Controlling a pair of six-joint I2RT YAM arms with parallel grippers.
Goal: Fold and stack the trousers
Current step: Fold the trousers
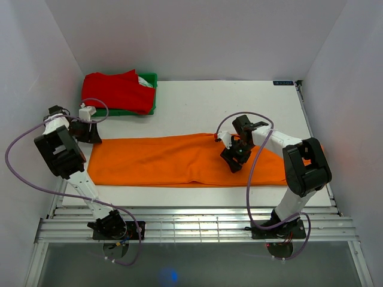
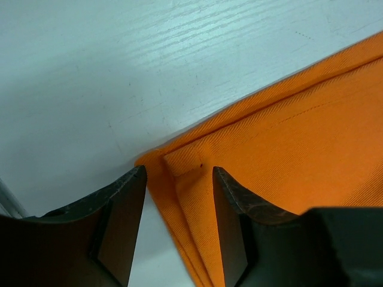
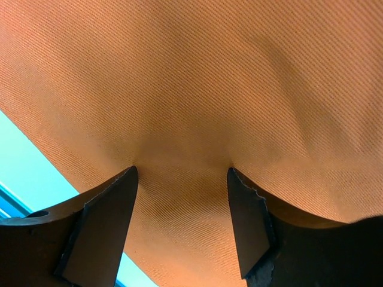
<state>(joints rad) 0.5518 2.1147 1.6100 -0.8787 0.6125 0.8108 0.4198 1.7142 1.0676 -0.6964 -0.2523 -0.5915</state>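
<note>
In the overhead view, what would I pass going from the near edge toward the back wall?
Metal rail holding the arm bases → orange trousers spread flat → green bin with red cloth in it.

Orange trousers [image 1: 173, 161] lie flat in a long strip across the middle of the frame on the white table [image 1: 239, 101], running left to right. The left gripper [image 1: 91, 133] sits at the strip's upper left corner, while the right gripper [image 1: 233, 160] is down on the cloth right of centre, about midway between its upper and lower edges. In the upper left of the frame a green bin [image 1: 152, 95] holds a red cloth [image 1: 116, 91], with something white showing at its right end.
</note>
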